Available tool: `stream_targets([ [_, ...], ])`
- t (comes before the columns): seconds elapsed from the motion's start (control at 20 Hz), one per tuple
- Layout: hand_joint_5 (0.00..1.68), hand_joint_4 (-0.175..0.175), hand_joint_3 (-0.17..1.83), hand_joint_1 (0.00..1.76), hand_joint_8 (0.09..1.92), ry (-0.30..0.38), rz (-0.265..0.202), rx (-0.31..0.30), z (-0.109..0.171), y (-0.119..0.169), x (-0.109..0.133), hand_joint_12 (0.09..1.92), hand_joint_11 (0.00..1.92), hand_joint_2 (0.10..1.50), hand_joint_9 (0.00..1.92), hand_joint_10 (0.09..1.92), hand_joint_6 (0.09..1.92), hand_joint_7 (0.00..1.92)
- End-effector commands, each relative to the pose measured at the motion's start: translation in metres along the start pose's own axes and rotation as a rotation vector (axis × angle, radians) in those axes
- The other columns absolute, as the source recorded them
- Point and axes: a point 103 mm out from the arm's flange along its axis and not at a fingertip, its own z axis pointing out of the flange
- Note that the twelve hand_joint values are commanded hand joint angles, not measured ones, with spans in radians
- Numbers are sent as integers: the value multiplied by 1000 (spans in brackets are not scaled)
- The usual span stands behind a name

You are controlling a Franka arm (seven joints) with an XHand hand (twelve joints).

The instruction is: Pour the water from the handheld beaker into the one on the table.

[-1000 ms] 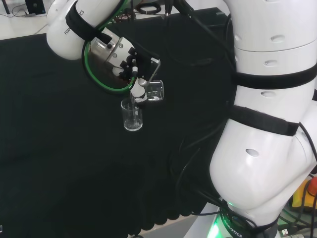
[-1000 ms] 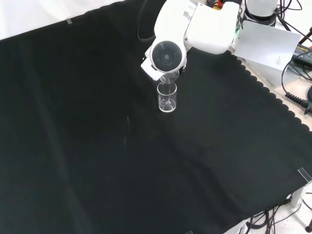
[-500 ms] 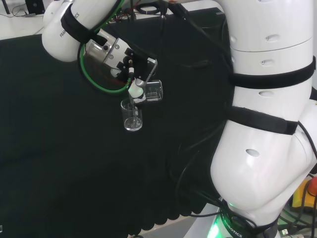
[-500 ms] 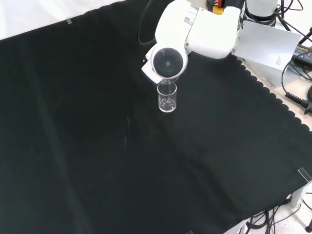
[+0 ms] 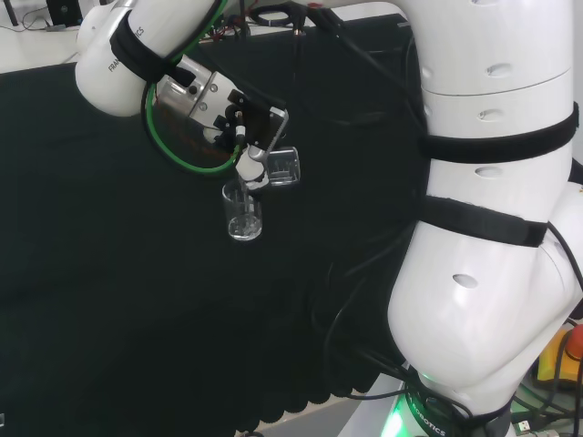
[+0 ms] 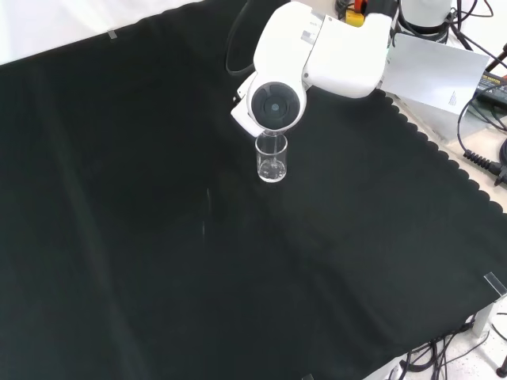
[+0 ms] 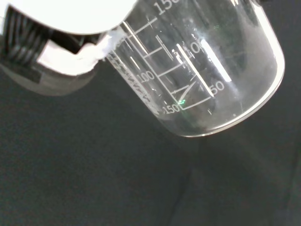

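In the head view my hand (image 5: 244,127) is curled round a clear glass beaker (image 5: 283,167), held tipped on its side with its mouth toward a second clear beaker (image 5: 243,213) standing upright on the black cloth just below. The wrist view gives a close look at the held beaker (image 7: 197,70), tilted, with white graduation marks, and a blurred white part of the hand (image 7: 70,23) beside it. In the front view the standing beaker (image 6: 272,159) sits right under the arm's white link with its round grey cap (image 6: 273,104), which hides the hand.
The arm's big white links (image 5: 492,218) take up the right of the head view. The cloth's scalloped edge (image 6: 432,146) runs along the right in the front view, with cables and a white sheet (image 6: 432,75) beyond it.
The arm's upper link has drifted slightly up and left in the head view. The held beaker stays tipped over the standing one.
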Motion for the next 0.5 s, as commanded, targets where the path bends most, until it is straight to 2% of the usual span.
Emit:
stream_targets([
  [0.05, 1323, 169, 708, 1150, 87, -17, 7, 2, 0, 0, 1, 534, 1529, 613, 1802, 87, 605, 1778],
  [0.5, 1321, 171, 708, 1150, 87, -35, 16, 23, -3, -2, 1, 533, 1529, 614, 1802, 87, 609, 1778],
])
